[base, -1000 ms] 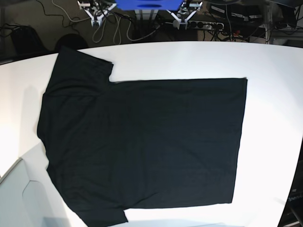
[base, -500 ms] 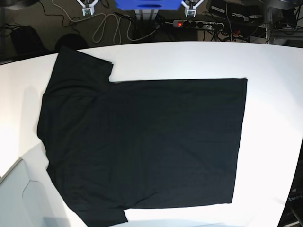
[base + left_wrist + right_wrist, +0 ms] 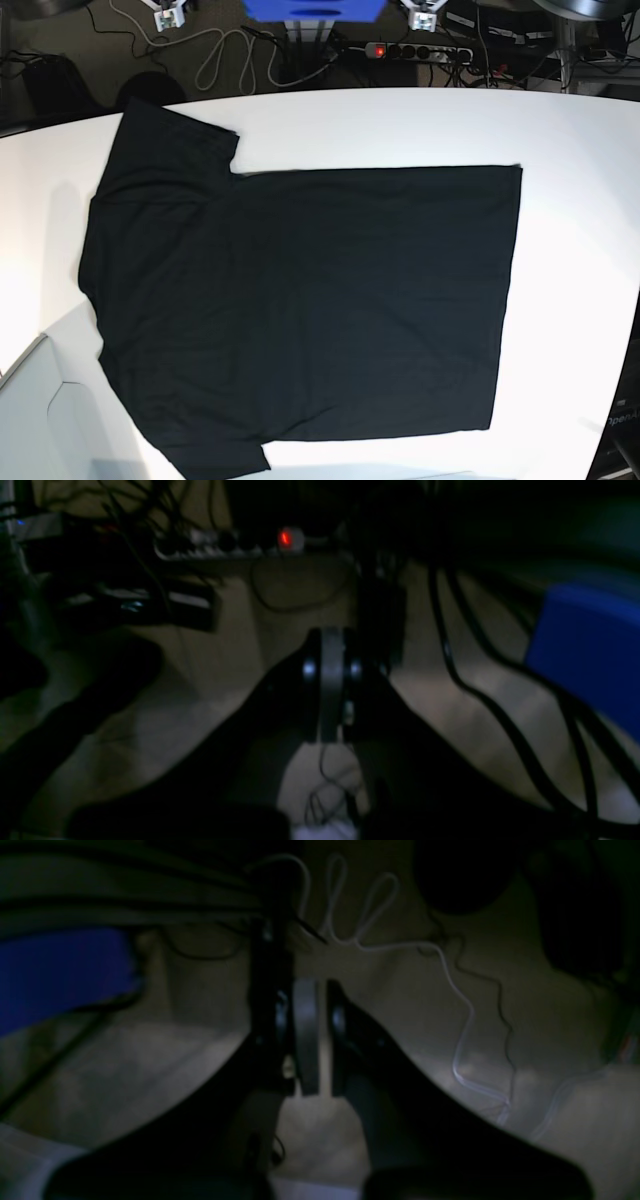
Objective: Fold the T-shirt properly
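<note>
the large black short-sleeved cloth t-shirt (image 3: 300, 300) lay spread flat, plain side up, on the white table (image 3: 570, 140), filling most of it: hem toward the view's right, collar end and both sleeves toward the left, one sleeve at the near edge and the other at the far edge. it looked light, limp and soft, likely to sag and crease wherever it was lifted, and thin enough that a pinch might catch only the top layer. the best holds were judged to be the edges: the hem corners and the sleeve or shoulder seams, taken as a pair so the cloth would stay taut while folding over. no print, label or brand showed on the upturned side, and no legible writing anywhere.

beyond the far table edge, the right gripper (image 3: 305, 1040) and left gripper (image 3: 332, 690) hung over the cabled floor, each with jaws pressed together and holding nothing.
</note>
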You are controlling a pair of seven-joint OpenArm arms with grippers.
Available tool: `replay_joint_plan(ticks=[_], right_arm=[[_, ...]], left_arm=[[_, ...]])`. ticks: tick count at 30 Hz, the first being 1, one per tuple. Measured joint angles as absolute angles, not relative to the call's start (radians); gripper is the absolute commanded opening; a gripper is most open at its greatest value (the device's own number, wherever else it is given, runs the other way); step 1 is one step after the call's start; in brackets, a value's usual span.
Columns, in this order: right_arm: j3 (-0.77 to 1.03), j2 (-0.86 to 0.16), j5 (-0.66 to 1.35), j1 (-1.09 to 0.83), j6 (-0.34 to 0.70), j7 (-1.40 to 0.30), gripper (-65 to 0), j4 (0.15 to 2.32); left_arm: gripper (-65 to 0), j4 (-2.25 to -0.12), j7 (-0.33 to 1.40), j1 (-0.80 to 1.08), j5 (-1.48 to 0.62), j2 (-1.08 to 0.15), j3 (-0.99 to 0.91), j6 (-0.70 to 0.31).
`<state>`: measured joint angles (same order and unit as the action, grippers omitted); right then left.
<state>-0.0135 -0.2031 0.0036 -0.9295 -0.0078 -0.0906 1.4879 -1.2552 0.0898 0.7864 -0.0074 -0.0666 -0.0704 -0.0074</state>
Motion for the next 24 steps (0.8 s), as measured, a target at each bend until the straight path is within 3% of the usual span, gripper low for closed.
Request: replay_joint_plan(ticks=[10, 19, 24], right_arm=[[-0.007, -0.295, 0.002, -1.047, -0.008, -0.098, -64.8, 1.746], [-0.007, -0.368, 0.003, -1.120, -0.008, -0.104, -64.5, 1.995], [0.052, -0.368, 0.003, -1.114, -0.008, -0.245, -64.5, 2.090]], left_arm=[[-65.0, -1.584, 0.118, 0.958, -0.007, -0.072, -0.156, -0.008], [-65.0, -1.900, 0.355, 1.003, -0.026, -0.072, -0.215, -0.007], [-65.0, -2.008, 0.426, 1.005, -0.192, -0.072, -0.290, -0.011]])
